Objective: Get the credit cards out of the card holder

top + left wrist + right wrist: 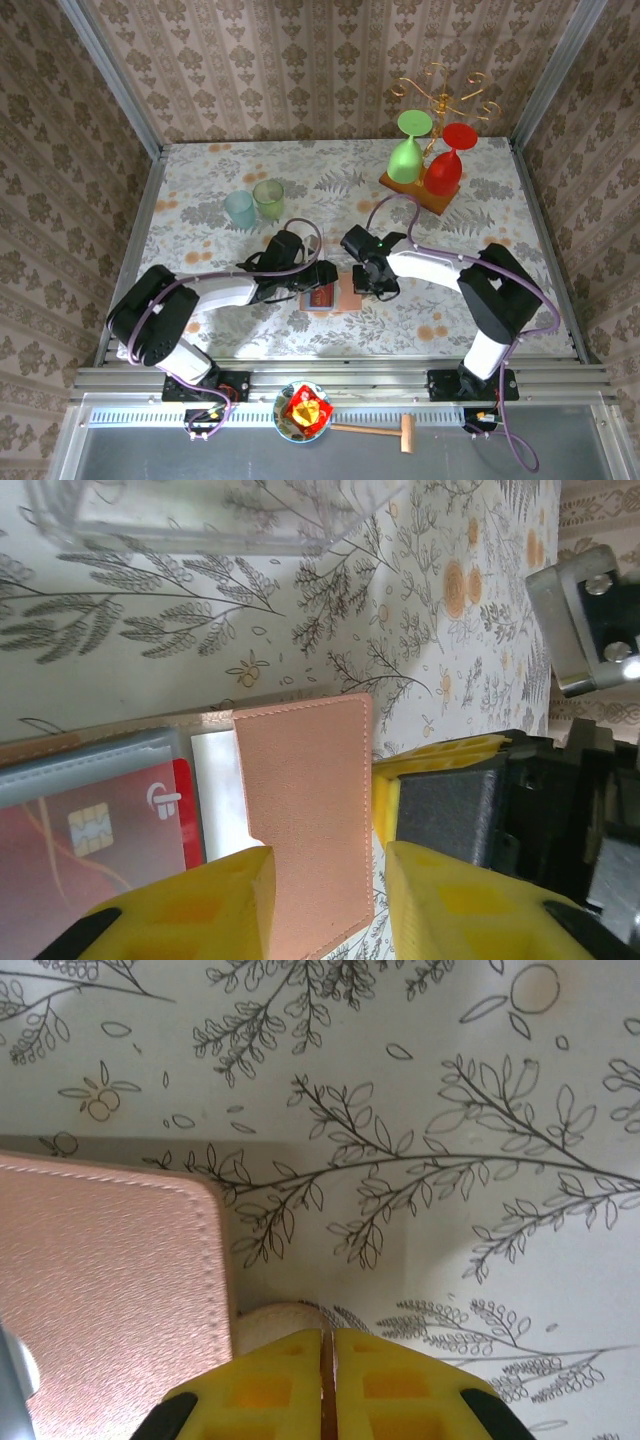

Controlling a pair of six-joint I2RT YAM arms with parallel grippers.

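Observation:
The card holder (335, 297) lies open on the flowered table between both grippers. In the left wrist view its salmon flap (310, 800) sits between the yellow fingers of my left gripper (330, 865), whose jaws stand apart over it. Left of the flap, a red credit card (100, 830) with a chip rests in a grey-blue pocket, and a white card edge (215, 780) shows beside it. My right gripper (327, 1345) is shut on a thin curled edge of the card holder (100, 1290). From above, the left gripper (320, 280) and right gripper (373, 283) flank the holder.
Two plastic cups, teal (239, 208) and green (268, 198), stand at the back left. A wooden stand (420, 188) at the back right carries a green and a red glass. A bowl (303, 411) and a wooden mallet (375, 430) lie beyond the near rail.

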